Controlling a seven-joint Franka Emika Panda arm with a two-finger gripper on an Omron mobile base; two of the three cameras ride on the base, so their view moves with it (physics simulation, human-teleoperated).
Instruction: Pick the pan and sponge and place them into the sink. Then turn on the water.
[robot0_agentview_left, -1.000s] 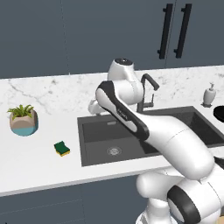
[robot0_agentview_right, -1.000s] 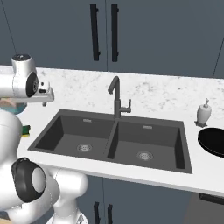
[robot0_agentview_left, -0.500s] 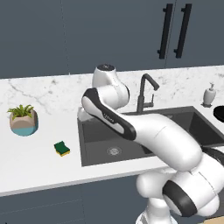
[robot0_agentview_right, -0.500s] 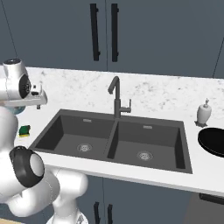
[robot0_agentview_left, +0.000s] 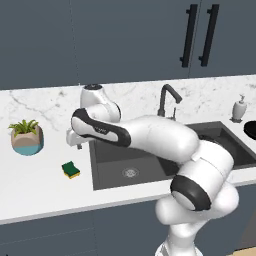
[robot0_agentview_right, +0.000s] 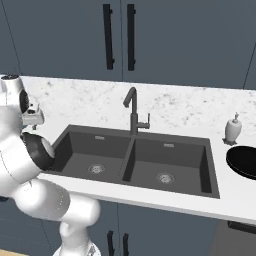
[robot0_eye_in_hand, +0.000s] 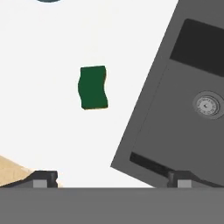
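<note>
I have swung the arm left off the sink (robot0_agentview_left: 150, 165), gripper (robot0_eye_in_hand: 111, 177) spread wide and empty above the sponge (robot0_eye_in_hand: 92, 87) on the counter (robot0_agentview_left: 40, 175), pickup next.

Bright, even, flat rendered light; the white worktop (robot0_agentview_left: 45, 180) is nearly washed out, shadows faint, edges slightly soft.
</note>
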